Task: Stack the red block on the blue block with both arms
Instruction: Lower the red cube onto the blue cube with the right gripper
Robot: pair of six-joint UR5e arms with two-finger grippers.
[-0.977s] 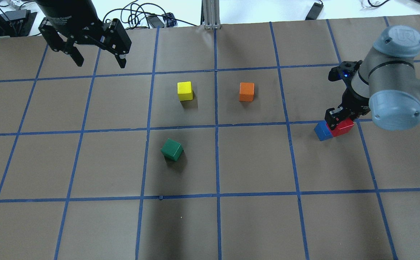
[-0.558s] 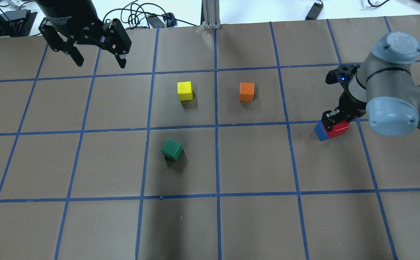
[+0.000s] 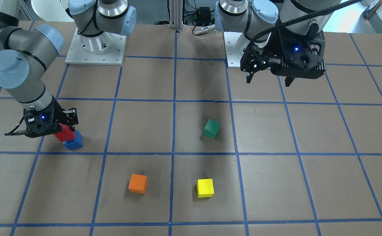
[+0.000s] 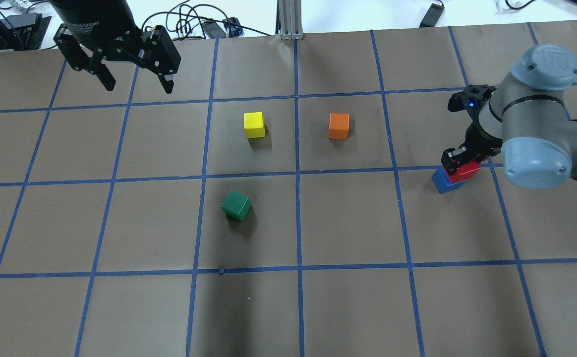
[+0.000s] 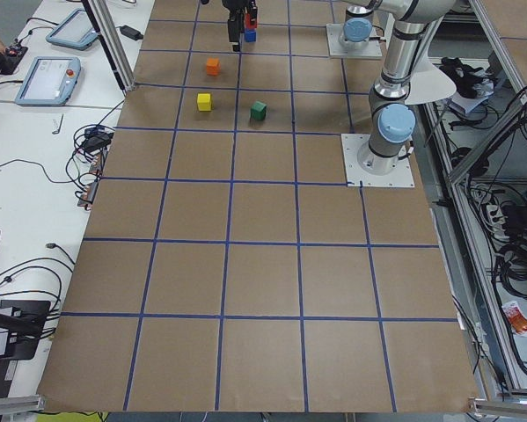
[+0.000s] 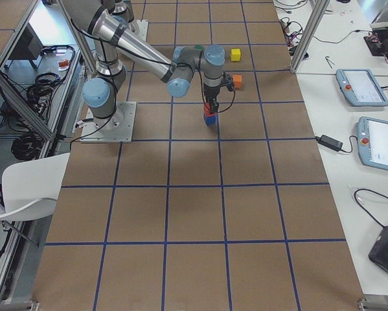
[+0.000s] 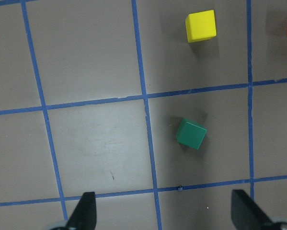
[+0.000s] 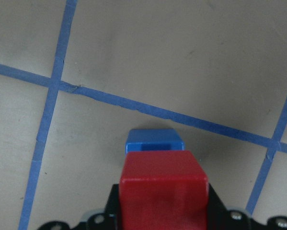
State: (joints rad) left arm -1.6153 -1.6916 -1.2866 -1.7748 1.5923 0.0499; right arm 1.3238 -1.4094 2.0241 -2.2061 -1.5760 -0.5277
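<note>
While the left end effector (image 4: 139,88) hangs above the far left of the desk (image 4: 348,223) with its fingers spread wide and nothing between them, the work is all on the other side. Further across, a yellow block (image 4: 254,125), a green block (image 4: 236,206) and an orange block (image 4: 338,126) sit well apart in the middle, none of them in the way. At the right, the right end effector (image 4: 462,164) is closed on the sides of the red block (image 4: 468,171). It holds the red block just over the blue block (image 4: 442,182), which rests on the desk beside a tape line (image 4: 417,168).

From the wrist camera the blue top peeks out past the red block's far edge, so the two look not quite lined up. Whether they touch I cannot tell. To place it well, I judge the red block should be shifted until it covers the blue squarely and lowered gently until it sits flat. Only then should it be released, the fingers opening evenly and the lift going straight up so the stack is not dragged.
</note>
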